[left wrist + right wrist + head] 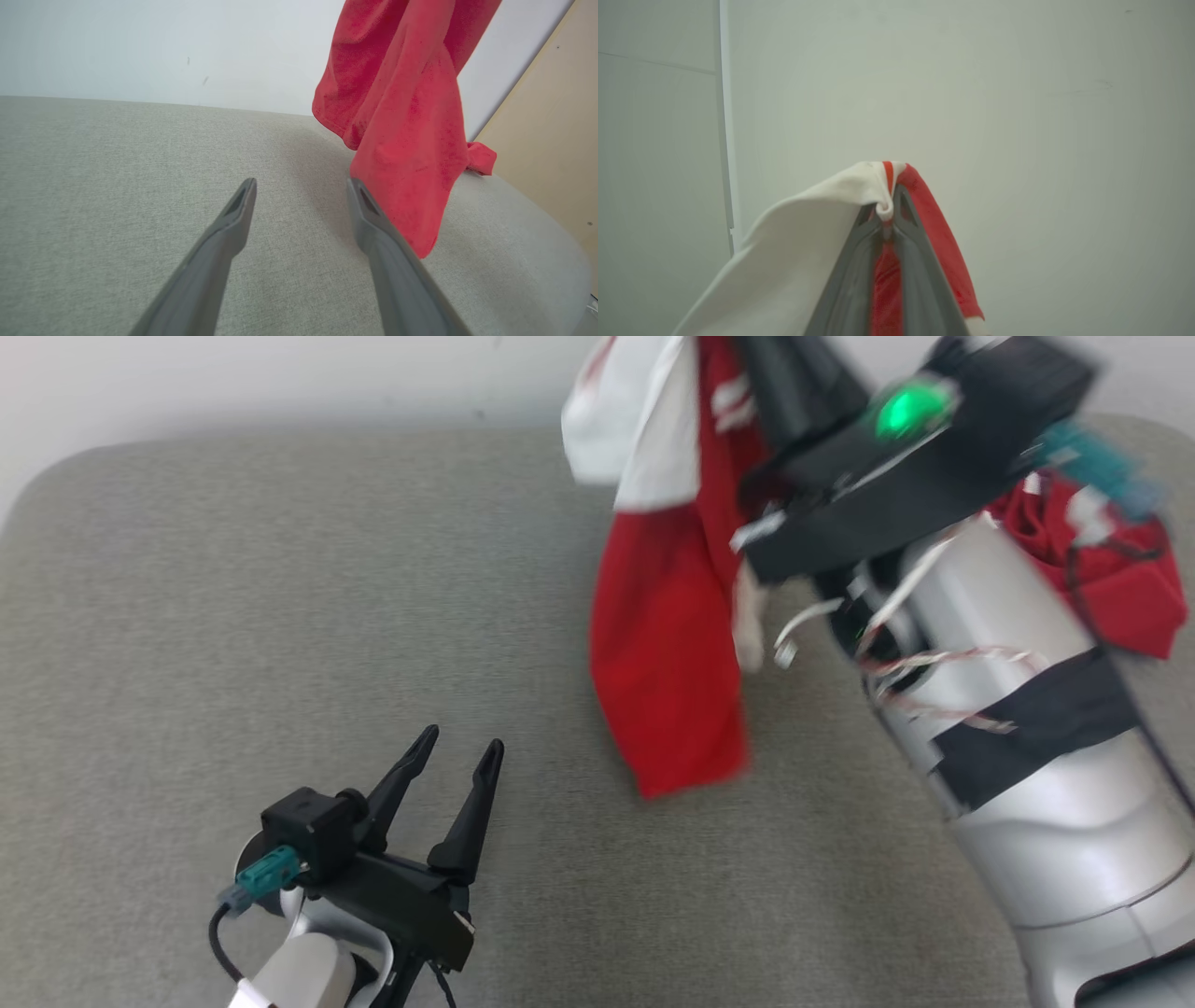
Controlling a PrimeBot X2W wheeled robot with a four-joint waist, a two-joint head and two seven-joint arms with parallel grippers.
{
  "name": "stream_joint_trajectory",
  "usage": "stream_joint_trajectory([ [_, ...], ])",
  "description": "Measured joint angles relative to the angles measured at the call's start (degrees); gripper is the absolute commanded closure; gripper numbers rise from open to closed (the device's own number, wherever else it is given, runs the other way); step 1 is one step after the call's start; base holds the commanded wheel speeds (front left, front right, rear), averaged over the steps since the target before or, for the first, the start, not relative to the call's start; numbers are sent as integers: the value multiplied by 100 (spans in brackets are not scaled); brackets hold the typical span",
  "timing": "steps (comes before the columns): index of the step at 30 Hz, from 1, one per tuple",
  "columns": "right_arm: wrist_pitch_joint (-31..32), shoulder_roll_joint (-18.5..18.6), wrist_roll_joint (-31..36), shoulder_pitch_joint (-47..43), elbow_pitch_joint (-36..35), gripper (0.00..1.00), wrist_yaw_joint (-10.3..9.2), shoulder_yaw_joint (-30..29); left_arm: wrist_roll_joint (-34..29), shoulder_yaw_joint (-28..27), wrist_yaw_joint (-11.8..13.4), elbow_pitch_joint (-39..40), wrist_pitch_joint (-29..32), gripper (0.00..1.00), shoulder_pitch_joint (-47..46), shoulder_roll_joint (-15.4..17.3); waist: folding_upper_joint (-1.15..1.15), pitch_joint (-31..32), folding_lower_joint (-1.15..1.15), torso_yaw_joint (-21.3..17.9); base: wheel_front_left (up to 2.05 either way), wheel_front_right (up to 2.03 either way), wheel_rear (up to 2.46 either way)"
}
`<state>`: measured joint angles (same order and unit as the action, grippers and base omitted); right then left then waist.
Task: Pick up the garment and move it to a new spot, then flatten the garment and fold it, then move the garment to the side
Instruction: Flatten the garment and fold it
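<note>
The garment (667, 644), red with white parts, hangs in a long bunch from the right gripper (885, 205) on the right side of the scene. The gripper's two fingers are closed tight on a pinch of white and red cloth at the top of the bunch, as the right wrist view shows. From there the cloth drops over the grey cushion (233, 616). Its red lower end points down, and whether it touches the cushion cannot be told. Another red cloth lies bunched on the cushion at the far right, behind the silver right forearm (1027, 709). In the left wrist view the garment (402, 140) hangs just right of the left gripper's right finger.

The left gripper (462, 742) sits near and to the left, low over the cushion, well apart from the cloth in the head view. Its fingers are spread with nothing between them. A pale wall (280, 383) rises behind the cushion's far edge.
</note>
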<state>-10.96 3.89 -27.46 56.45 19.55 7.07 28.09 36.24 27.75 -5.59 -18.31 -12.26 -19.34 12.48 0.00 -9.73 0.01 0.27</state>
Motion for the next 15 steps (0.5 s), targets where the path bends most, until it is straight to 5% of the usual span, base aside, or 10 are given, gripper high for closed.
stream_joint_trajectory([
  [7,-223,310,-477,0,-662,100,0,-563,81,-227,22,-5,-63,0,449,165,0,218,-1,263,0,0,0],
  [11,-222,987,-483,-939,-805,100,-20,-999,168,-279,54,14,-103,0,606,205,0,276,-1,144,0,0,0],
  [15,-215,1574,-482,-2360,-925,100,-298,-1322,168,-285,55,110,-105,0,630,197,0,271,-1,-41,0,0,0],
])
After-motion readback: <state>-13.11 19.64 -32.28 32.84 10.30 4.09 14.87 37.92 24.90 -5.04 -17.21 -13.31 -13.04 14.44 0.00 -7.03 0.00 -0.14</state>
